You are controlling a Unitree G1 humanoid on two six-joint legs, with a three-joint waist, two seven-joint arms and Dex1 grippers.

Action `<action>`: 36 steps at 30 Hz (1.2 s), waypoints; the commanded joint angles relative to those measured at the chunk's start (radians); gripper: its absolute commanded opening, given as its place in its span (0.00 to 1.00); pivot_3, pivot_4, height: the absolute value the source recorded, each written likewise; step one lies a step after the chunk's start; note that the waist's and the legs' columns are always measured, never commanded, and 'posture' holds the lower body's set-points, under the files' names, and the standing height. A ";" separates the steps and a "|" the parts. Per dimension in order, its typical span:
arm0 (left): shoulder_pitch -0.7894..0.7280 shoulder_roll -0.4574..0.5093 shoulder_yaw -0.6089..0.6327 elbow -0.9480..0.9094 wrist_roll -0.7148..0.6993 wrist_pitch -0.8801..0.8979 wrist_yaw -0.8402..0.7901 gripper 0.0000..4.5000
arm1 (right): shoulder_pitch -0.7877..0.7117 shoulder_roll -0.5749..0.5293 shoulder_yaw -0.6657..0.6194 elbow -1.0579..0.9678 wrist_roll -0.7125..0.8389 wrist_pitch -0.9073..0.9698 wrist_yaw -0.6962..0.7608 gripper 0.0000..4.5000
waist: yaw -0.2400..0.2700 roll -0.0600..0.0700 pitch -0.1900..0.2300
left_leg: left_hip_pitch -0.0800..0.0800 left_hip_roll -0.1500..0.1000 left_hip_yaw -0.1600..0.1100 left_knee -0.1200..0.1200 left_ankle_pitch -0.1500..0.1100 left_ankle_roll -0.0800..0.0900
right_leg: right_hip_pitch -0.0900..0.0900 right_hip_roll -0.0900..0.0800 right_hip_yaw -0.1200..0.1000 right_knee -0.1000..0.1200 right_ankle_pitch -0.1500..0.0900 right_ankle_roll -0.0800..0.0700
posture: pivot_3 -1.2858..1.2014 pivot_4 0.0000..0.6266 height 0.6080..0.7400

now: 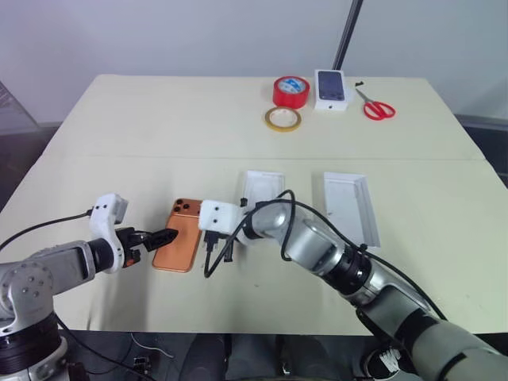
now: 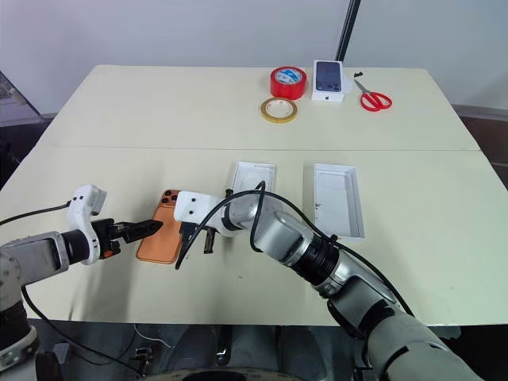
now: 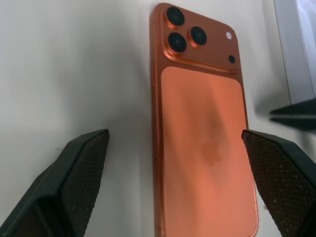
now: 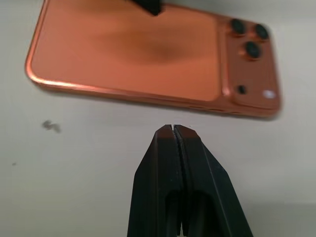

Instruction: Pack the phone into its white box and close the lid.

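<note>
**A:** Head view first: how far along are you?

**B:** You have barely begun. On the table (image 1: 119, 127) nothing is packed yet. The lid (image 1: 350, 206) lies open side up, well to the right, and the box (image 1: 263, 187) sits between it and the phone (image 1: 178, 236), partly behind your right arm. As far as you can see into it, the box has nothing in it.

**A:** And the phone?

**B:** It lies flat, back up, camera block at the far end, on the table left of the box and not in it. Neither gripper holds it.

**A:** What are your grippers doing?

**B:** Your left gripper (image 3: 175, 187) has its jaws spread wide, one on each side of the phone's near end, without touching it as far as the wrist view shows. Your right gripper (image 4: 175, 129) has its fingers pressed together on nothing, tips just beside the phone's long right edge.

**A:** So what is left?

**B:** By my reading, everything: grasp the phone, lay it in the box, then fetch the lid and seat it. The tape rolls (image 1: 290, 91), the scissors (image 1: 378, 106) and the printed box (image 1: 332, 89) at the far edge play no part.
</note>
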 commanded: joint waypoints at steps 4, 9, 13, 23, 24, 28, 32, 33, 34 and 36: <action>0.039 -0.026 -0.112 -0.019 -0.089 0.040 0.007 1.00 | -0.022 0.022 0.052 0.017 -0.057 -0.019 0.017 0.01 | 0.003 0.001 -0.002 | 0.004 0.000 0.000 -0.001 0.000 0.000 | 0.001 -0.001 0.000 -0.002 0.000 0.000 | 0.52 0.24 0.83; 0.052 -0.048 -0.142 -0.031 -0.154 0.040 0.037 1.00 | -0.013 0.030 0.051 0.019 -0.077 -0.015 0.016 0.01 | 0.004 0.002 -0.004 | 0.007 -0.001 0.000 -0.002 -0.001 0.000 | 0.003 -0.001 0.001 -0.003 0.000 0.000 | 0.52 0.24 0.83; 0.039 -0.095 -0.138 -0.024 -0.225 0.040 0.085 1.00 | -0.002 0.020 0.039 0.004 -0.084 -0.007 0.020 0.01 | 0.006 0.003 -0.006 | 0.007 -0.001 0.000 -0.002 -0.001 0.000 | 0.003 -0.002 0.001 -0.003 0.000 0.000 | 0.52 0.24 0.83; -0.014 -0.154 -0.082 0.037 -0.396 0.040 0.251 1.00 | 0.001 0.019 0.028 0.005 -0.093 -0.008 0.023 0.01 | 0.003 0.004 -0.008 | 0.007 -0.002 0.000 -0.002 -0.001 0.001 | 0.004 -0.003 0.000 -0.003 0.000 0.000 | 0.52 0.24 0.83; -0.017 -0.150 -0.072 0.049 -0.403 0.040 0.265 1.00 | 0.000 0.020 0.027 0.007 -0.093 -0.010 0.022 0.01 | 0.003 0.004 -0.008 | 0.007 -0.002 0.000 -0.002 -0.001 0.001 | 0.004 -0.003 0.000 -0.003 0.000 0.000 | 0.52 0.24 0.83; -0.023 -0.137 -0.011 0.091 -0.407 0.040 0.313 1.00 | 0.004 0.021 0.024 0.007 -0.094 -0.010 0.017 0.01 | 0.002 0.004 -0.008 | 0.007 -0.002 -0.001 -0.002 -0.001 0.001 | 0.004 -0.002 0.000 -0.003 0.000 0.000 | 0.52 0.24 0.83; -0.026 -0.136 0.070 0.140 -0.427 0.026 0.362 1.00 | 0.006 0.020 0.020 0.007 -0.095 -0.009 0.013 0.01 | 0.000 0.004 -0.008 | 0.007 -0.002 -0.001 -0.002 -0.001 0.001 | 0.004 -0.002 0.000 -0.003 0.000 0.000 | 0.52 0.24 0.83; -0.027 -0.140 0.088 0.151 -0.439 0.021 0.376 1.00 | 0.006 0.020 0.019 0.007 -0.096 -0.009 0.012 0.01 | 0.000 0.004 -0.008 | 0.007 -0.002 -0.001 -0.002 -0.001 0.001 | 0.003 -0.002 0.000 -0.003 0.000 0.000 | 0.52 0.24 0.83; -0.027 -0.145 0.101 0.160 -0.451 0.017 0.390 1.00 | 0.007 0.020 0.019 0.007 -0.096 -0.009 0.011 0.01 | -0.001 0.004 -0.008 | 0.007 -0.002 -0.001 -0.002 -0.001 0.001 | 0.003 -0.002 0.000 -0.003 0.000 0.000 | 0.52 0.24 0.83; -0.024 -0.154 0.119 0.175 -0.476 0.009 0.417 1.00 | 0.006 0.021 0.018 0.006 -0.097 -0.008 0.009 0.01 | 0.000 0.004 -0.008 | 0.007 -0.001 -0.001 -0.002 -0.001 0.001 | 0.003 -0.002 0.000 -0.003 0.000 0.000 | 0.52 0.24 0.83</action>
